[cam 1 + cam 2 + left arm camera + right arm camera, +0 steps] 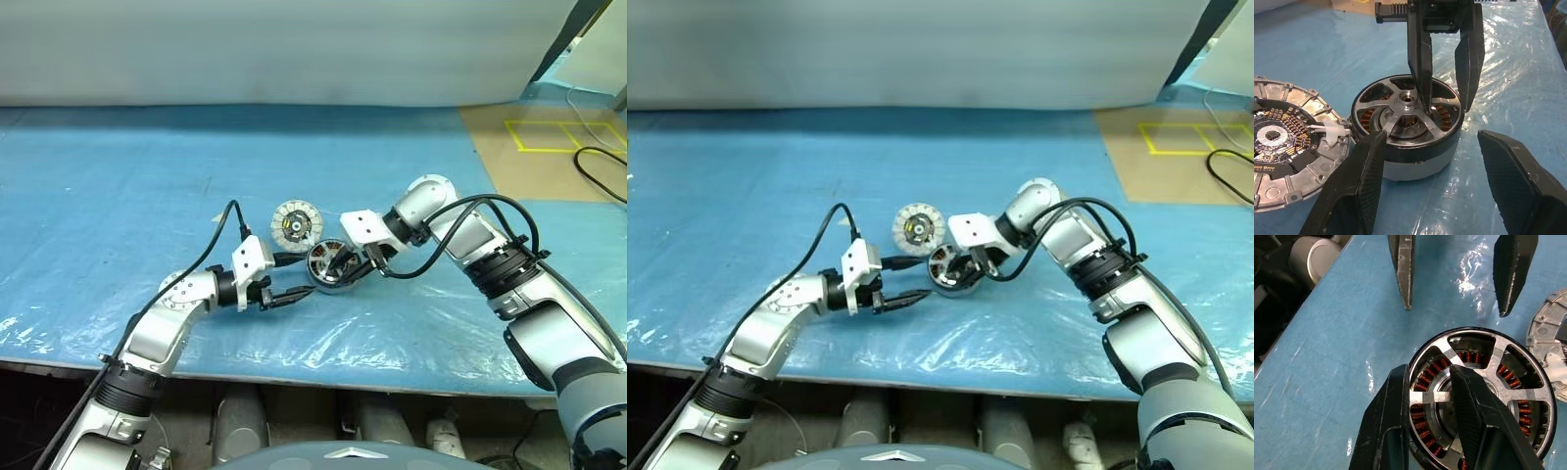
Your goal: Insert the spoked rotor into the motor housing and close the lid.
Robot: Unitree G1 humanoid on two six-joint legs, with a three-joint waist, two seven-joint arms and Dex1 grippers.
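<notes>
My left claw [291, 296] hangs open just short of the motor housing [1415, 164], on its near left side, fingers [1354, 191] spread on either flank of it without touching.

The lid [296, 225] lies flat on the tabletop [118, 196] just beyond and to the left of the housing, its rim almost against it, its dark inner face with the yellow-green marks turned up. It looks like thin cast metal, stiff and light; I would take it by the toothed rim and stay off the small parts and the white piece at its edge.

The housing itself stands upright on the tabletop, axis vertical, open side up. The spoked rotor [1508, 391] already sits in its mouth, flat, hub over hub, copper windings showing through the gaps. Both look heavy for their size, rigid and smooth, so likely slippery; a spoke or the outer rim is the safe hold, never the windings.

My right claw [1445, 105] reaches steeply down from the housing's far right side, one finger [1420, 58] inside by the hub, the other outside the rim, narrowly parted across a spoke; whether it actually pinches the rotor I cannot tell.
</notes>
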